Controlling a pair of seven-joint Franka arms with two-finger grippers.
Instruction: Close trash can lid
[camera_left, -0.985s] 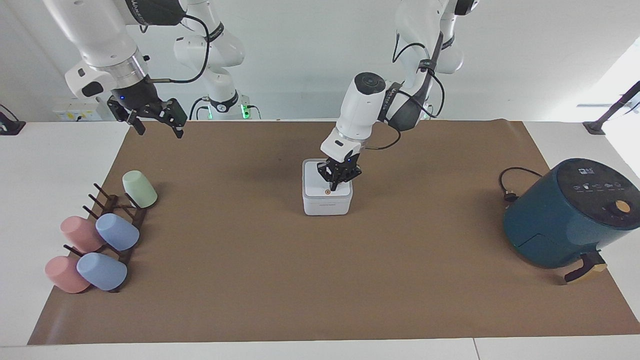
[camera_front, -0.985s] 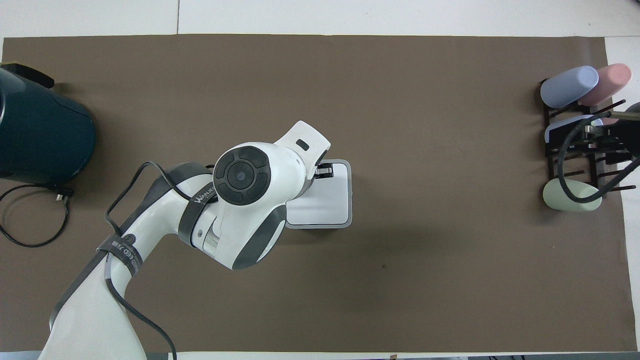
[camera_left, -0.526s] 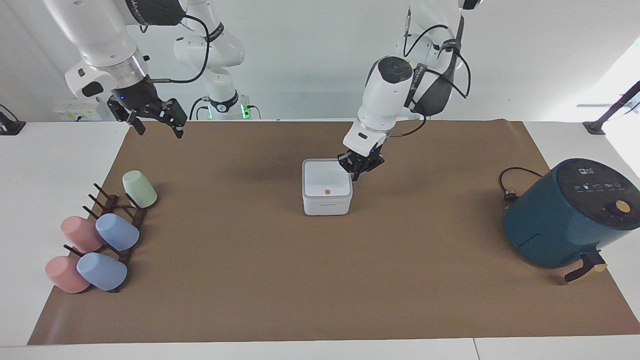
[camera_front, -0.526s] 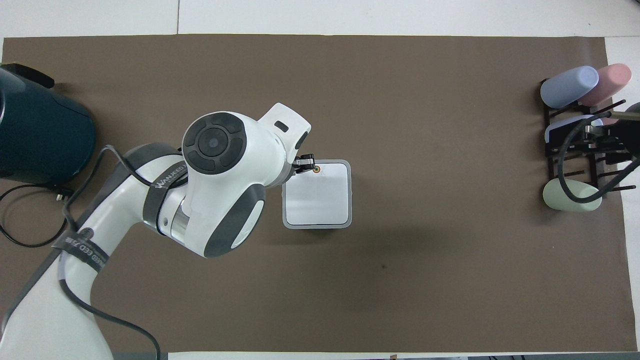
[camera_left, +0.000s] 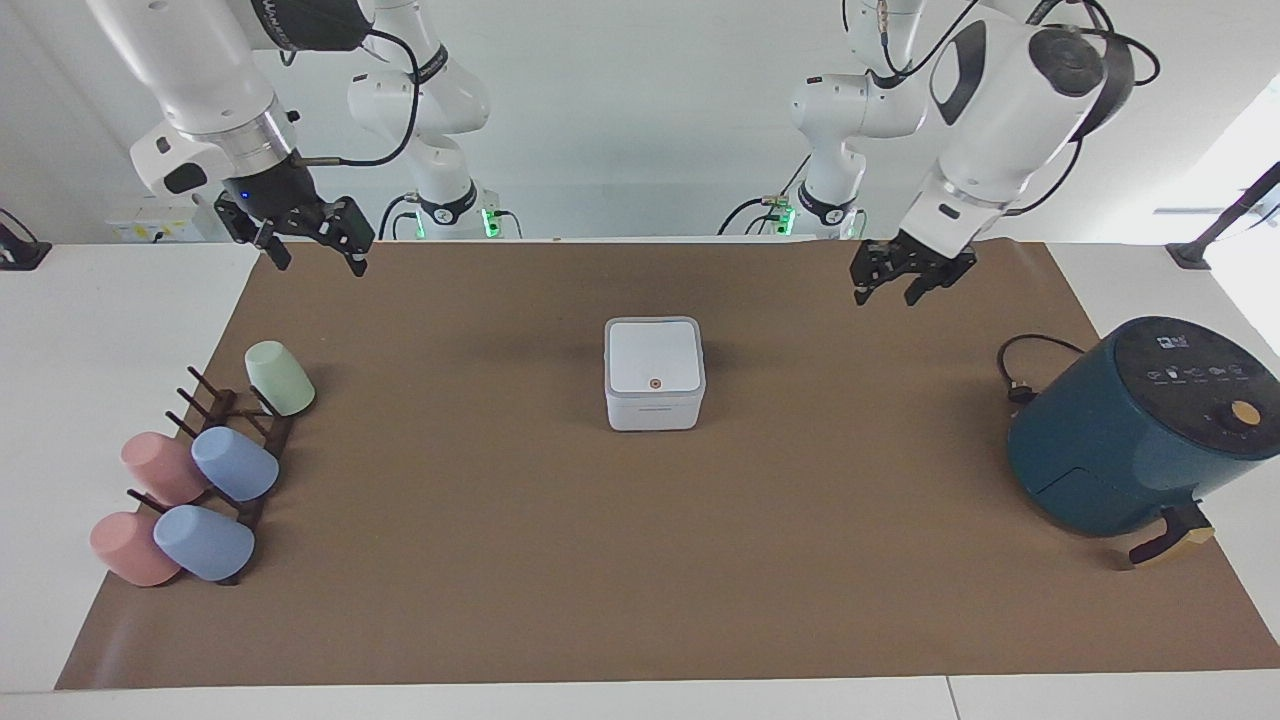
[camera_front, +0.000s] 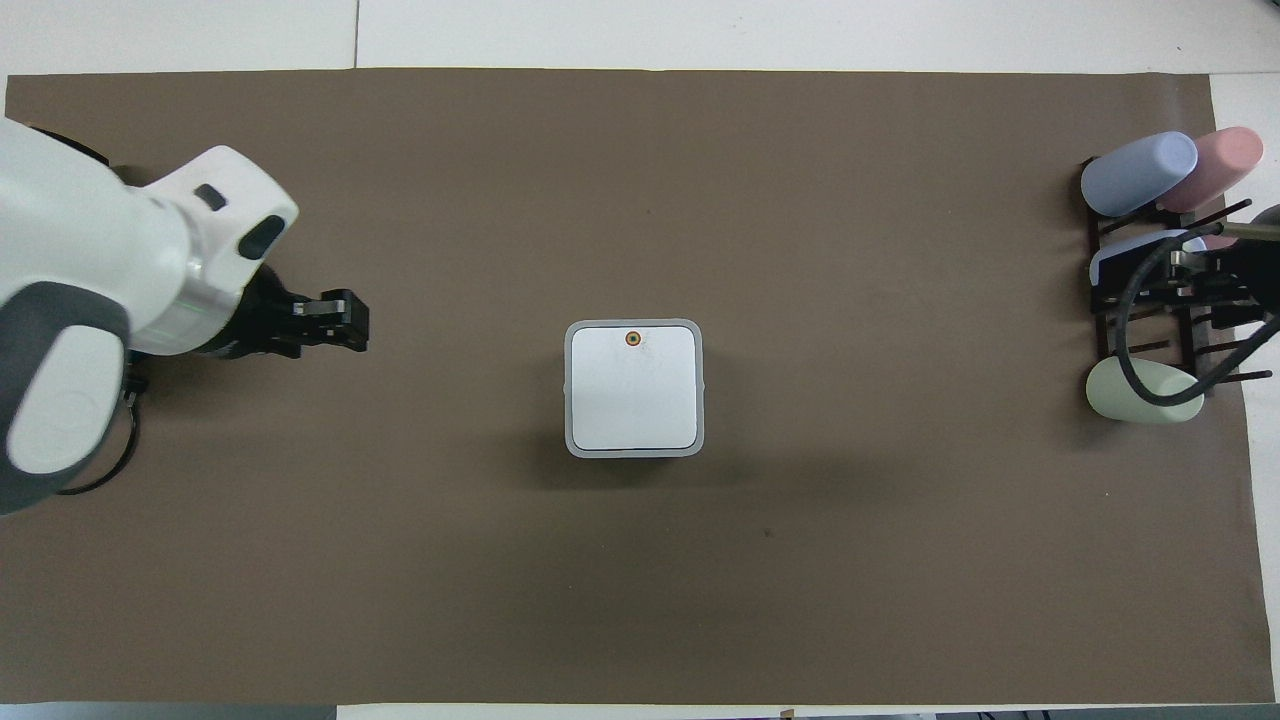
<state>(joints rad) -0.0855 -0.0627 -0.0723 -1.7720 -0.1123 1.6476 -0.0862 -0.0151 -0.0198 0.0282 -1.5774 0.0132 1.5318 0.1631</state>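
Observation:
The white trash can (camera_left: 654, 398) stands in the middle of the brown mat; it also shows in the overhead view (camera_front: 634, 448). Its lid (camera_left: 653, 356) lies flat and closed on it, orange-ringed dot up (camera_front: 633, 400). My left gripper (camera_left: 886, 294) is open and empty, raised over the mat toward the left arm's end, well away from the can; it also shows in the overhead view (camera_front: 350, 321). My right gripper (camera_left: 318, 262) waits open and empty, high over the mat's corner at the right arm's end (camera_front: 1215, 275).
A dark teal air fryer (camera_left: 1140, 425) with a black cord (camera_left: 1020, 370) stands at the left arm's end. A dark rack (camera_left: 240, 440) with several pastel cups (camera_left: 235, 463) lies at the right arm's end.
My left gripper lifted off the lid and swung away toward the left arm's end. The lid stays closed. The right arm has not moved.

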